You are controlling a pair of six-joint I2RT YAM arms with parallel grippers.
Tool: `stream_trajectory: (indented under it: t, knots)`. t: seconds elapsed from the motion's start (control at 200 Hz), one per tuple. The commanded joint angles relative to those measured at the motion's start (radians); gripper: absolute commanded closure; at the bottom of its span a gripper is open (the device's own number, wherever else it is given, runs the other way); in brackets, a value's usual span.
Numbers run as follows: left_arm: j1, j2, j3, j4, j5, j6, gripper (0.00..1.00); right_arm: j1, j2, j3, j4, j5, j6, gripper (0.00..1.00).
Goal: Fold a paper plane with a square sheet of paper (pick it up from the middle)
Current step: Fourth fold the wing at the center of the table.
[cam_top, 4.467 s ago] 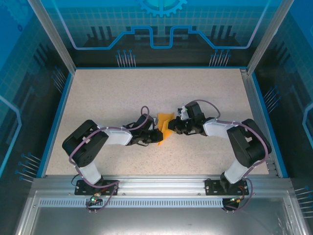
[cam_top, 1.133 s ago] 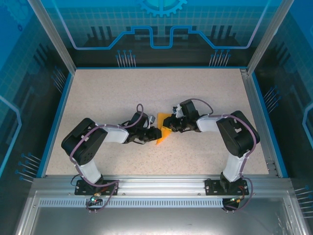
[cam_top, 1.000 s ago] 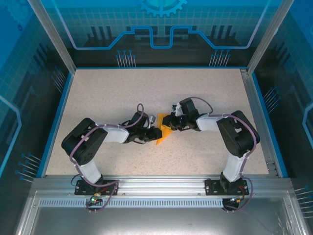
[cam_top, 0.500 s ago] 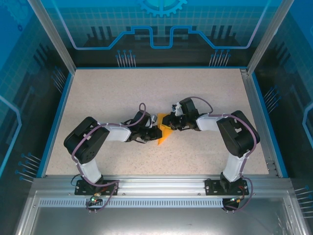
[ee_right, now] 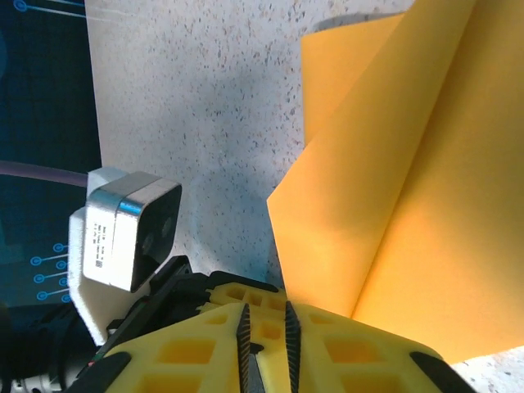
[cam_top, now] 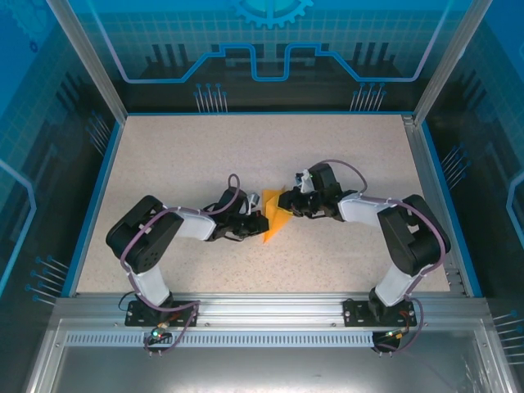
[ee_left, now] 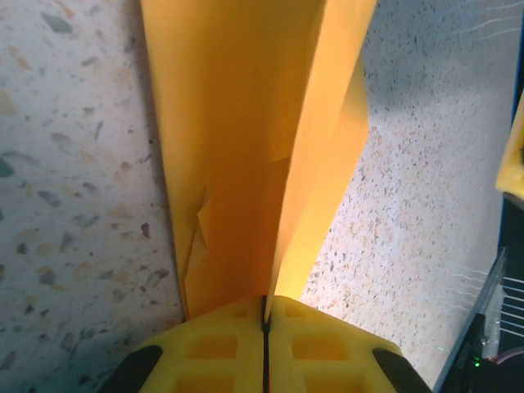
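Centre frame, we see the left gripper (ee_left: 264, 307) clenched on the folded orange paper (ee_left: 237, 123). The right gripper (ee_right: 264, 315) is at its edge, and we cannot tell its grip. Speckled table (cam_top: 180, 155) lies beneath.

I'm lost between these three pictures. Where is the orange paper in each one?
Top external: the orange paper shows near the middle of the speckled table.
Left wrist: it runs up the middle from the left hand at the bottom edge.
Right wrist: it spreads over the right side.
Shared landmark: the speckled table, left of the paper in both wrist views.
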Motion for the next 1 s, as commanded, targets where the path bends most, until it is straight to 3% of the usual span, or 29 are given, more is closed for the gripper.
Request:
stream_trajectory:
  t: [0.0,0.395,0.995]
  knots:
    - [0.013,0.005,-0.026,0.062,0.044,-0.046,0.93,-0.002,-0.010,-0.014,-0.021,-0.006,-0.034,0.81]
    - [0.037,0.018,0.001,0.027,0.106,-0.044,0.93,0.076,0.100,0.082,0.021,-0.038,-0.013,0.85]
    - [0.090,0.065,0.015,0.016,0.217,-0.036,0.93,0.052,0.177,0.087,0.069,0.011,0.035,0.86]
